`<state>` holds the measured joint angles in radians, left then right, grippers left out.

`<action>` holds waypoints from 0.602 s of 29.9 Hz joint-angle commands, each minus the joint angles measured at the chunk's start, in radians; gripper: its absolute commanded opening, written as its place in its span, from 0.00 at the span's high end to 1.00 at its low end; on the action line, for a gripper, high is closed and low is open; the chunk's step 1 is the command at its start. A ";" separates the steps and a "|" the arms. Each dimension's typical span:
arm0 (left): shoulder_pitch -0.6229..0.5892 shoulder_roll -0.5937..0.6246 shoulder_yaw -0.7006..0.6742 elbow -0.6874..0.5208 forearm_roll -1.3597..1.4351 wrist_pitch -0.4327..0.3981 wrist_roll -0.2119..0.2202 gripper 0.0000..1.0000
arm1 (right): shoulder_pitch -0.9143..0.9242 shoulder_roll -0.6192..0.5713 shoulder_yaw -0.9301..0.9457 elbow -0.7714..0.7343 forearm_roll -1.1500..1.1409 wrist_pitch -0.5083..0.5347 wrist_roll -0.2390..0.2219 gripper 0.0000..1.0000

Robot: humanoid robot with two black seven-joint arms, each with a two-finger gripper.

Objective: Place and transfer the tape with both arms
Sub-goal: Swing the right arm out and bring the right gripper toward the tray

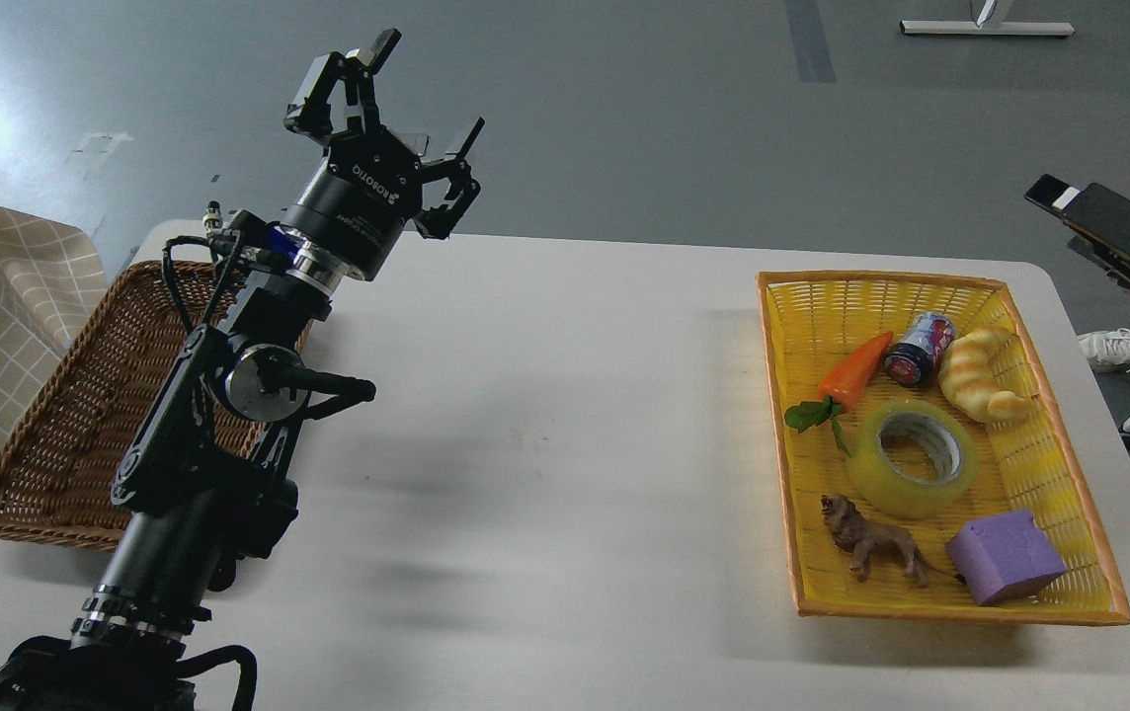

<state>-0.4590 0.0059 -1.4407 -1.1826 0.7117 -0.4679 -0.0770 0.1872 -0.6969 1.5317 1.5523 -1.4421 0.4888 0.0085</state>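
Note:
The tape (893,494), a wide roll of glossy translucent yellow with a grey-white core, lies flat in the yellow basket (774,464) on the right side of the table. My left gripper (427,91) is open and empty. It is raised high above the table's far left, pointing up and away, far from the tape. My left arm (229,395) rises from the lower left over the wicker basket. My right arm and its gripper are partly in view.
The yellow basket also holds a toy carrot (853,370), a small can (921,348), a croissant toy (982,377), a toy lion (876,541) and a purple block (1005,555). An empty brown wicker basket (51,434) sits at the left. My right gripper is beyond the table's right edge.

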 commanded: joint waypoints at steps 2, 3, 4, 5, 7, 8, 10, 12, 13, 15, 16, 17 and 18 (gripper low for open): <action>-0.001 0.000 -0.001 0.000 -0.007 0.000 -0.001 0.02 | -0.005 -0.019 0.010 -0.006 -0.001 0.000 0.004 0.00; -0.001 0.002 -0.001 0.000 -0.012 0.000 -0.001 0.02 | -0.005 -0.021 0.010 -0.006 -0.001 0.000 0.004 0.00; -0.001 0.002 -0.001 0.000 -0.015 0.000 -0.001 0.02 | -0.006 -0.021 0.010 -0.006 -0.001 0.000 0.004 0.00; -0.001 0.002 0.000 0.000 -0.018 0.000 -0.001 0.02 | -0.009 -0.019 0.010 -0.006 -0.001 0.000 0.004 0.00; 0.000 0.002 0.000 0.000 -0.018 0.000 -0.001 0.02 | -0.012 -0.010 0.007 0.000 -0.007 0.000 -0.011 0.00; 0.000 0.002 0.000 0.000 -0.018 0.000 -0.001 0.02 | -0.018 -0.009 0.007 0.008 -0.015 0.000 -0.016 0.00; 0.000 0.002 0.000 0.000 -0.018 0.000 -0.001 0.02 | -0.031 -0.009 0.008 0.009 -0.020 0.000 -0.024 0.00; 0.000 0.002 0.000 0.000 -0.020 0.000 -0.001 0.02 | -0.034 -0.018 0.008 0.012 -0.049 0.000 -0.048 0.00; 0.000 0.002 0.000 0.000 -0.020 0.000 -0.001 0.02 | -0.035 -0.019 0.007 0.015 -0.060 0.000 -0.053 0.00; -0.001 0.003 -0.001 0.000 -0.020 0.000 -0.001 0.02 | -0.049 -0.019 0.002 0.023 -0.113 0.000 -0.064 0.00; -0.001 0.003 -0.001 0.001 -0.020 0.000 -0.001 0.02 | -0.054 -0.019 -0.005 0.028 -0.157 0.000 -0.068 0.01; -0.001 0.003 -0.001 0.000 -0.020 0.000 -0.001 0.02 | -0.054 -0.019 -0.010 0.029 -0.181 0.000 -0.071 0.01; -0.001 0.003 -0.001 0.001 -0.020 0.000 -0.001 0.02 | -0.054 -0.021 -0.013 0.028 -0.204 0.000 -0.077 0.01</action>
<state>-0.4595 0.0089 -1.4413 -1.1826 0.6919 -0.4679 -0.0782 0.1381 -0.7157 1.5299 1.5766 -1.5729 0.4888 -0.0555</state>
